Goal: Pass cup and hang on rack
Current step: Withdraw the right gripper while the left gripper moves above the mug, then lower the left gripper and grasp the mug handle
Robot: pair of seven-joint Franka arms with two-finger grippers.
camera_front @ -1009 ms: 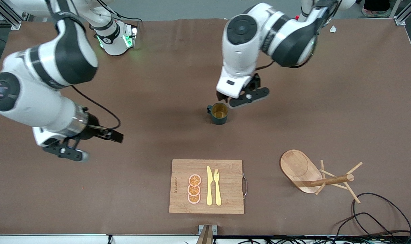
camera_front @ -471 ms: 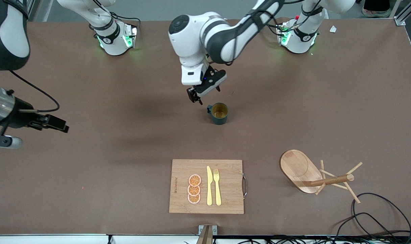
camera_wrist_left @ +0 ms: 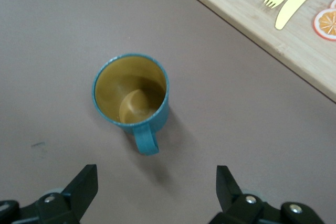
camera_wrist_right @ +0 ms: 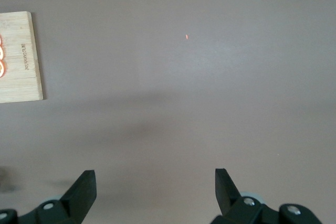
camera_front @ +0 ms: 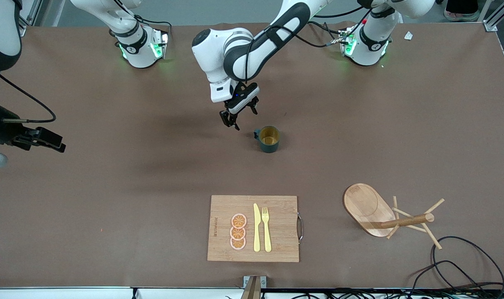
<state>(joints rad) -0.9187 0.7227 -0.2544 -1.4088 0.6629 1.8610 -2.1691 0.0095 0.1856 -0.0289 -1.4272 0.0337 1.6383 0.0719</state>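
Black fingers of our left gripper (camera_front: 237,117) are spread wide with nothing in them, hanging over bare table just beside the cup (camera_front: 269,139), toward the right arm's end from it. From the left wrist view the cup (camera_wrist_left: 132,96) sits upright on the table, yellow inside, handle pointing back at the fingers (camera_wrist_left: 84,184).

Our right gripper (camera_front: 38,139) waits way out at its own end of the table, jaws open too, holding nothing.

The rack (camera_front: 387,216) stands well apart from the cup, nearer the front camera, toward the left arm's end, beside the cutting board (camera_front: 254,228).

What could bite us: the handle's in the way, so if we close in from this side a finger might clip it and spin or tip the cup.

Hard to tell how high the fingertips are off the table, and the right arm is partly cut off at the frame edge.
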